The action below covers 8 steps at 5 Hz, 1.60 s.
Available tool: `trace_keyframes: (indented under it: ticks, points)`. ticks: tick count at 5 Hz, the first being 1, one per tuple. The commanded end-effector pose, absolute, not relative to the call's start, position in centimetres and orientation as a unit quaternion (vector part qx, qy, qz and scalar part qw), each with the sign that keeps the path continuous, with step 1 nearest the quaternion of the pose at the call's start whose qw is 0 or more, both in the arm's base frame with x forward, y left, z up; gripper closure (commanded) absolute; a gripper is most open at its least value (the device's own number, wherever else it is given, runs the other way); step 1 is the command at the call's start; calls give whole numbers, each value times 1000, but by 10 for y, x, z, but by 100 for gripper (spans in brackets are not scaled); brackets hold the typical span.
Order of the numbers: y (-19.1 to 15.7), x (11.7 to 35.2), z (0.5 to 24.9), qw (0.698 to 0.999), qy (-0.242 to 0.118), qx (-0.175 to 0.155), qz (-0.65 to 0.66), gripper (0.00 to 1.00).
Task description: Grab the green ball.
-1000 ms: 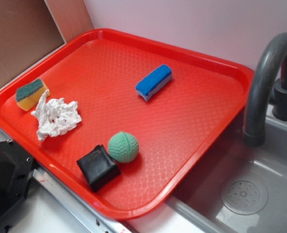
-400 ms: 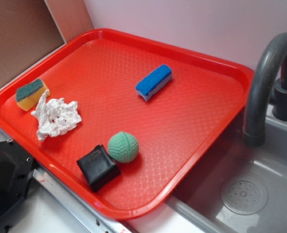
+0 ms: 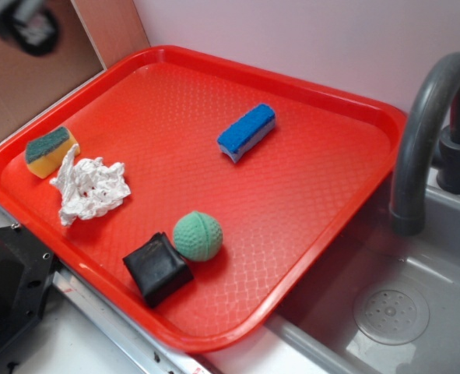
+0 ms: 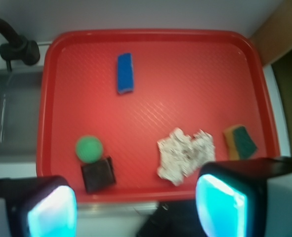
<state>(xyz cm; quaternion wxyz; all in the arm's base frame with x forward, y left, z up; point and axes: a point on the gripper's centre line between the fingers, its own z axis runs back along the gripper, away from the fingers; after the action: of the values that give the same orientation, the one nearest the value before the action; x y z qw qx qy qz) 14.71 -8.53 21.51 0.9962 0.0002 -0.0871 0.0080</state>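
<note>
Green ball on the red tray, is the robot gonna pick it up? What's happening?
Nothing is being held yet. The green ball sits on the red tray, right beside a black pouch. A crumpled white paper, a yellow sponge and a blue sponge lie there too. The robot's claw hangs high above the tray, its fingers spread wide open, looking down. A sink is next to the tray.
</note>
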Motion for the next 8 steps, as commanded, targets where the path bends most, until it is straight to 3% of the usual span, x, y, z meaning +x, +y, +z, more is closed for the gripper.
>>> trace_keyframes:
  ticks: [1,2,5,6,8]
  points:
    - [-128,189,183,993,-93,-22,-73,0]
    - [-131,201,157,991,-84,-44,-90,0]
    - [-141,199,94,988,-17,-49,-148,0]
    - [-140,198,78,979,25,-93,-180,0]
    - [-141,184,52,976,59,-61,-200,0]
